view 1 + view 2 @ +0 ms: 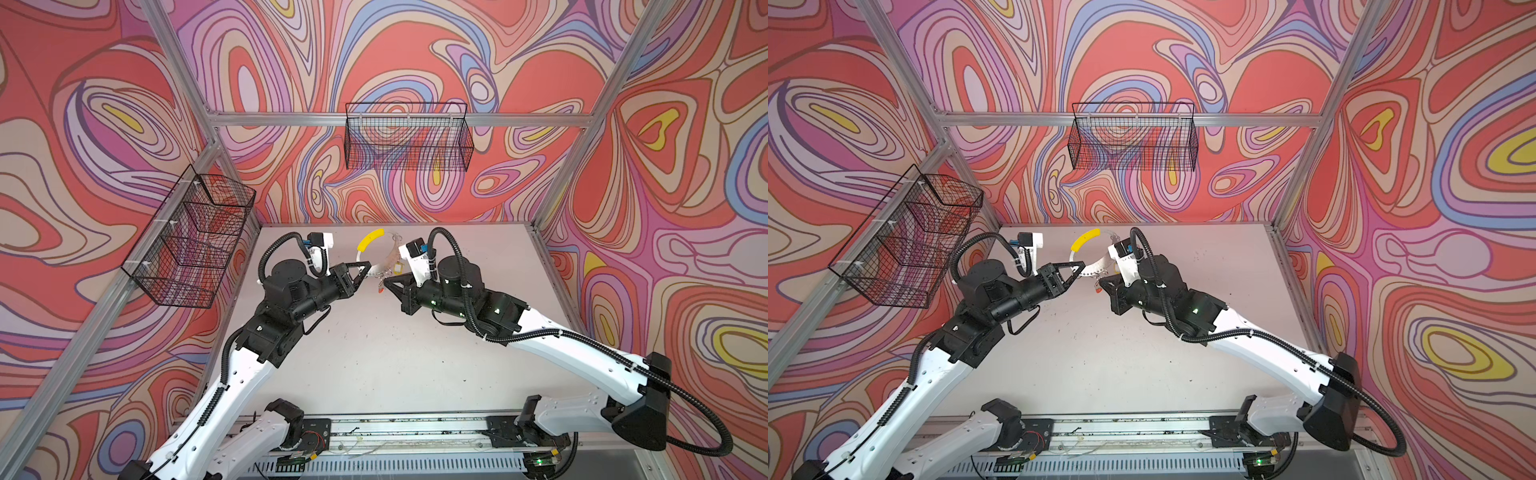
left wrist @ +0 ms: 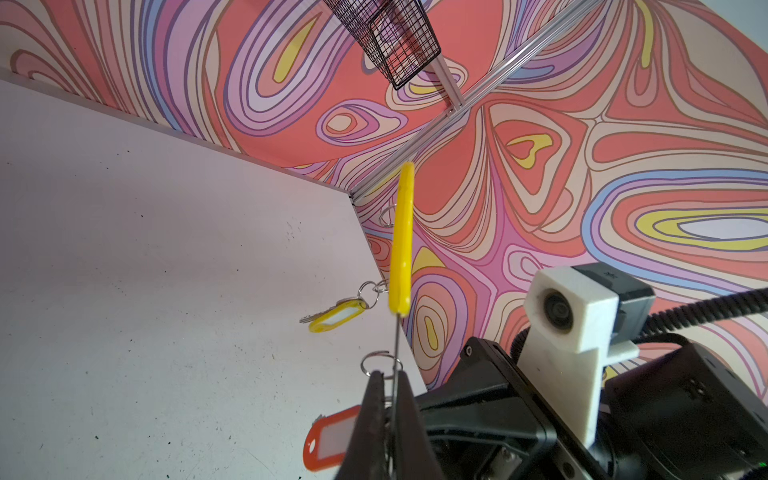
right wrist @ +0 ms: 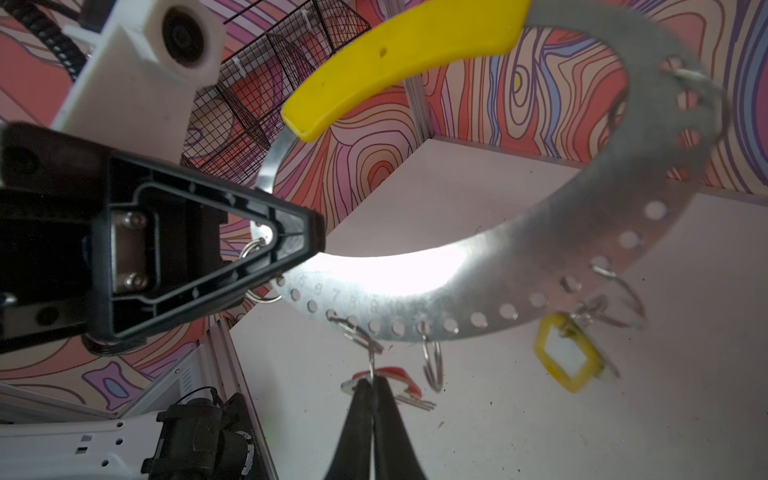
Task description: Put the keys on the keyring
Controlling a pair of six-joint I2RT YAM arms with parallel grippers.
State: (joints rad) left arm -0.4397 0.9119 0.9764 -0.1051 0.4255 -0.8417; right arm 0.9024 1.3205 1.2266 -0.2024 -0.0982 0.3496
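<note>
The big pale tabletop (image 1: pixel 374 357) lies bare under the arms. Above it, near the back and in the middle, is the keyring (image 3: pixel 582 208), a flat grey ring with a yellow part. It does not touch the tabletop.

The left claw (image 2: pixel 388 380) is clamped tight on the thin edge of the keyring and holds it up. The right claw (image 3: pixel 371 384) is squeezed tight too. It pinches the red-tag key (image 3: pixel 401 378) just under the keyring.

The yellow-tag key (image 3: pixel 569 361) dangles from the keyring's rim, so that one looks done. The red-tag key looks like the one going on now. Its small wire ring (image 3: pixel 361 336) seems to pass through a hole in the rim, but I cannot tell if it is all the way on.

Next, I think the right claw must turn the wire ring gently until it is fully through, then let go. The left claw needs to hold the keyring steady for that.
</note>
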